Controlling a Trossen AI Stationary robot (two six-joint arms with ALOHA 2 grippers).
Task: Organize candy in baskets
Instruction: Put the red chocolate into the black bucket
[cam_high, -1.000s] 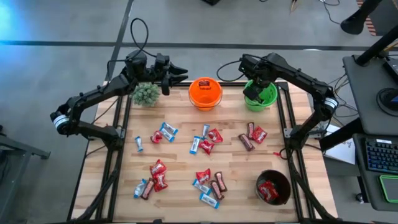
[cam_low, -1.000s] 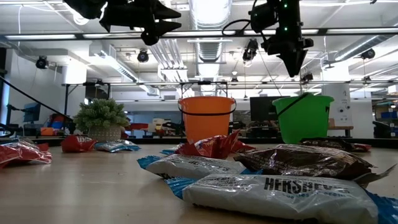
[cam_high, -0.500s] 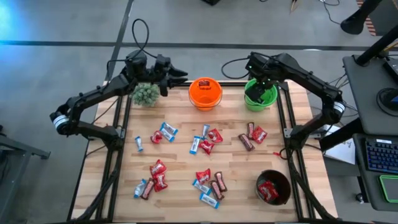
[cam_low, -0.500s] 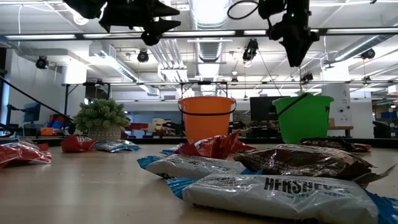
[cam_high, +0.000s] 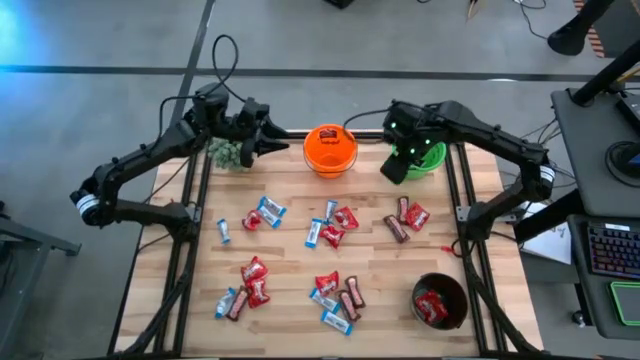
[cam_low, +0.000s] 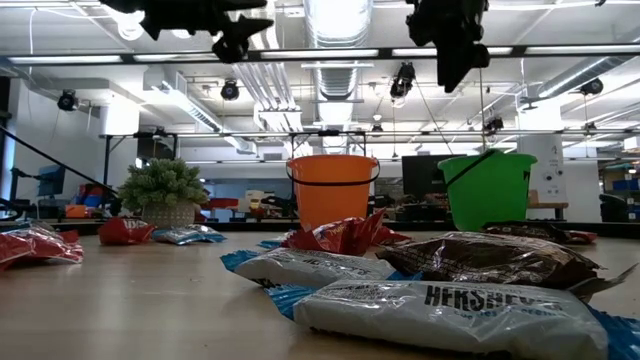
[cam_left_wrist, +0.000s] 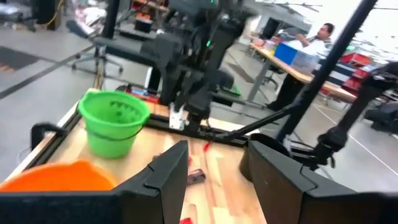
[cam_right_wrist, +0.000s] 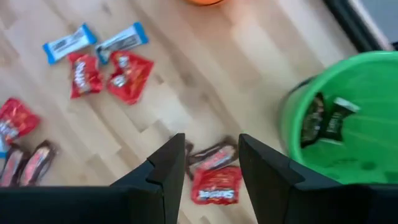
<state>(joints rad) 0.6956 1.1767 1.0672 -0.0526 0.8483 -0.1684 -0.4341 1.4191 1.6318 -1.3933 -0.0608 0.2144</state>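
Note:
Candy lies scattered over the wooden table: red packets, dark brown bars and blue-and-white bars. The orange basket and the green basket stand at the far edge, and the black basket with red packets in it stands near right. Dark brown bars lie inside the green basket. My right gripper hovers open and empty just left of the green basket. My left gripper hangs open and empty between the potted plant and the orange basket.
The bushy plant stands at the far left corner. Dark frame rails run along the table's left and right sides. In the low view, both grippers hang well above the baskets. A person sits in the room beyond.
My right gripper has risen and moved from over the green basket toward the table's left and near side, and now sits beside the basket's left rim. My left gripper has drawn back toward the table's left, nearer the plant.

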